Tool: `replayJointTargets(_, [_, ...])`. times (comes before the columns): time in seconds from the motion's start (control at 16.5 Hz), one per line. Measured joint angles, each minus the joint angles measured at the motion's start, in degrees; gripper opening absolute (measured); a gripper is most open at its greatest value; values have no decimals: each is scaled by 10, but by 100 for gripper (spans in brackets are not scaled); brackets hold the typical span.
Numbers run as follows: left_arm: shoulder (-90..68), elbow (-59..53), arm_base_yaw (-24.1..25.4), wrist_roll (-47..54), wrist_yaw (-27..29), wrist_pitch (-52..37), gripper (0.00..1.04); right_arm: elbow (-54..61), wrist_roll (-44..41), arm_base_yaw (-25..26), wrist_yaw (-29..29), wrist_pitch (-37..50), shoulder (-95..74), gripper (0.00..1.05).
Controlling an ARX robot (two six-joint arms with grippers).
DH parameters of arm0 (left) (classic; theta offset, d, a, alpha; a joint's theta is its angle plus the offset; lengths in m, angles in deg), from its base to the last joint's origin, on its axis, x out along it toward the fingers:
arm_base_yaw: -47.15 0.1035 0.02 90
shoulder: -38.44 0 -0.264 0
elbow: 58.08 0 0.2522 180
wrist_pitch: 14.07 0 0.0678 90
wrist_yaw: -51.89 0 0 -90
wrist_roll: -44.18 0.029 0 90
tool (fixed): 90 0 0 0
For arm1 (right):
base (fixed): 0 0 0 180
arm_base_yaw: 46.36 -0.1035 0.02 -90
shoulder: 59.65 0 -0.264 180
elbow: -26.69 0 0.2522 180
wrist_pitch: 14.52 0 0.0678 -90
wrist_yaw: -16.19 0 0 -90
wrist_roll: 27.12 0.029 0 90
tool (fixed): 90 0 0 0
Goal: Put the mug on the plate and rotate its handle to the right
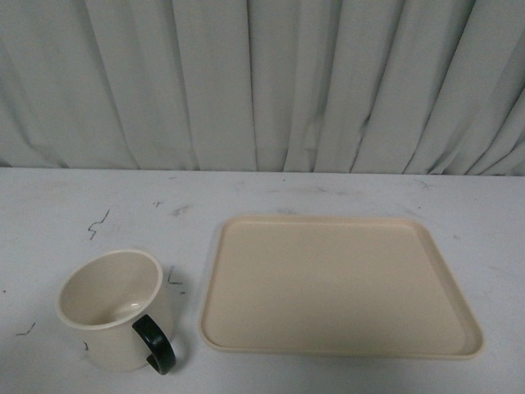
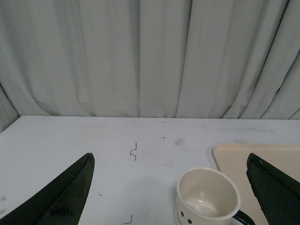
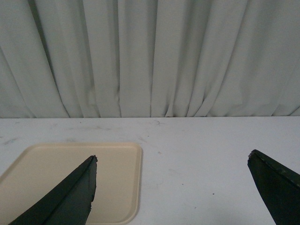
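The cream mug (image 1: 115, 308) stands upright on the white table at the front left, left of the plate and apart from it. Its black handle (image 1: 154, 343) points toward the front right. The beige plate (image 1: 336, 283) lies flat and bare at the middle right. Neither arm shows in the front view. My left gripper (image 2: 169, 159) is open above the table, with the mug (image 2: 207, 199) between its fingers (image 2: 65, 194) and beyond them; two dots of the smiley face show. My right gripper (image 3: 171, 159) is open and empty, with the plate (image 3: 117, 178) behind one finger (image 3: 70, 197).
A pleated grey-white curtain (image 1: 262, 82) hangs along the table's far edge. The table (image 1: 246, 193) has small dark scuffs and pen marks (image 1: 97, 223) left of the plate.
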Motion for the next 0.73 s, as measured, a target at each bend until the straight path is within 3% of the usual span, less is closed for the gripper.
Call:
replayJointTargets(0.18, [-1,0,-1,1,2,-3,98,0,0,0,0,0,0,98])
replayJointTargets(0.3, [-132,34,-97,24,76,-110,98,0,0,0,0,0,0,98])
replayJointTargets(0.43, [-296,111,-168,21,56,-165,98,0,0,0,0,0,0,98])
replayJointTargets(0.55, [-445,182,-194,16,66,-112,98,0,0,0,0,0,0,98])
replayJointTargets(0.73, [-636,245,-192,-6,73,-83,98,0,0,0,0,0,0,98])
